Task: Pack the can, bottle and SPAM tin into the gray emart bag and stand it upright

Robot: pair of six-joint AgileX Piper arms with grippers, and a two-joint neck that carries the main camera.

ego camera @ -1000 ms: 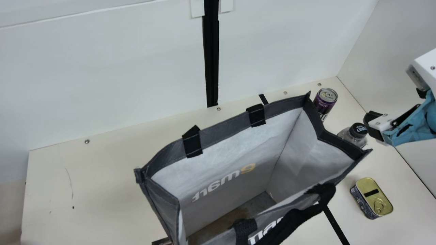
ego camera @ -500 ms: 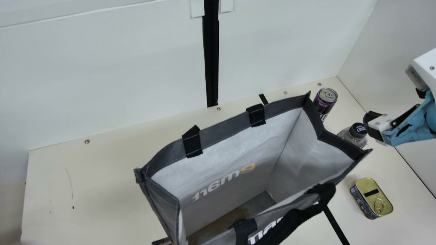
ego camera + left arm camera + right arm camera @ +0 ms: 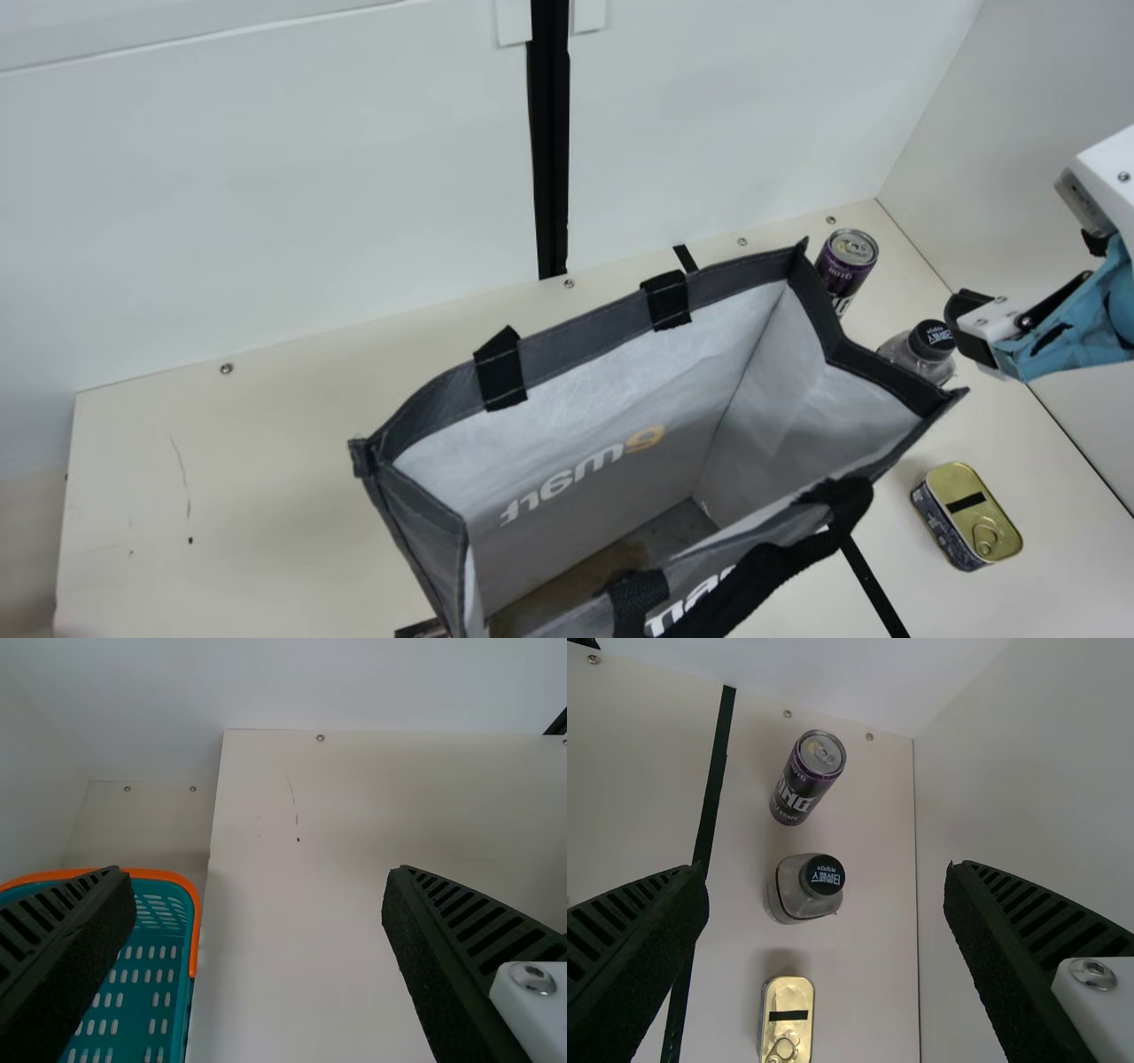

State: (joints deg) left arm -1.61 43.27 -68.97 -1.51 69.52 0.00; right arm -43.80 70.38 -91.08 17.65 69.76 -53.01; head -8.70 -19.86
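Nothing has moved: left gripper [image 3: 259, 875] and right gripper [image 3: 826, 870] both gape empty, so the right should probably descend squarely around the bottle [image 3: 790, 896], clearing the gray emart bag [image 3: 877, 375].

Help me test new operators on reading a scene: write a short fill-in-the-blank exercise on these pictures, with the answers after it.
The bottle stands ____ the can and the tin. The mouth of the gray bag is ____. The basket has an ____ rim. Between its fingers, the right gripper holds ____.

Missing words: between; open; orange; nothing.
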